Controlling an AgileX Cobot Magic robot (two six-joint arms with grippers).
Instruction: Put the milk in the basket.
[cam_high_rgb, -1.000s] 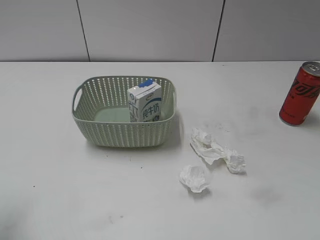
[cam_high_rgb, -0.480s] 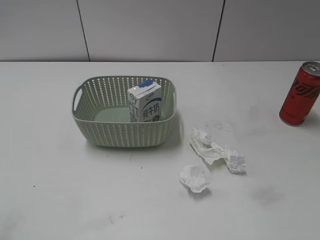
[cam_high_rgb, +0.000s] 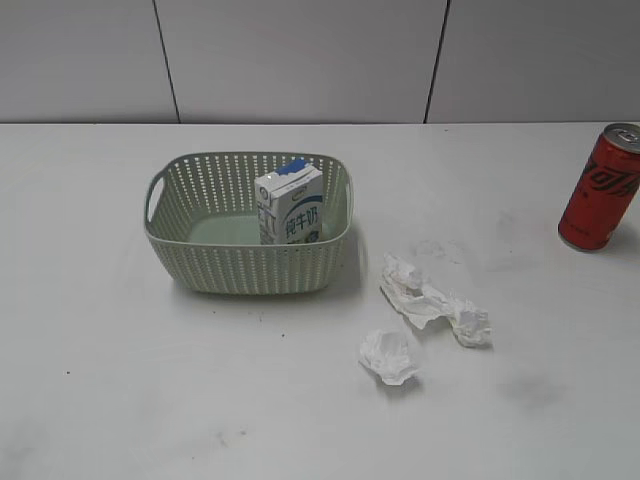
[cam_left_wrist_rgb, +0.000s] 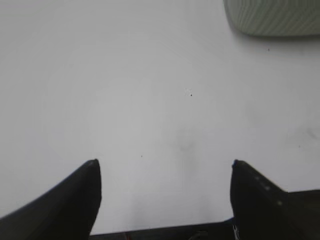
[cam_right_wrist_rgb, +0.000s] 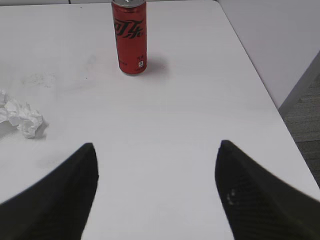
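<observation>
Pale green plastic, the basket (cam_high_rgb: 247, 225) sits left of centre in the exterior view, on the white table (cam_high_rgb: 150, 380). Standing upright inside it, toward its right half, is the milk (cam_high_rgb: 290, 205), its blue top poking above the rim and its printed face turned toward the lower right of the frame. Neither arm shows in that view.

Two crumpled wads of white paper lie on the table right of the basket: a longer one (cam_high_rgb: 435, 301) near the middle of the frame and a smaller one (cam_high_rgb: 390, 356) just below it. A red soda can (cam_high_rgb: 599, 187) stands upright at the far right edge, well apart from everything else.

From the left wrist, the left gripper (cam_left_wrist_rgb: 163, 172) hangs over bare tabletop with its dark fingers spread wide and nothing between them; a corner of the basket shows at the upper right of that frame. The right gripper (cam_right_wrist_rgb: 156, 155) is likewise wide apart and empty, the can standing at the top of its frame.
</observation>
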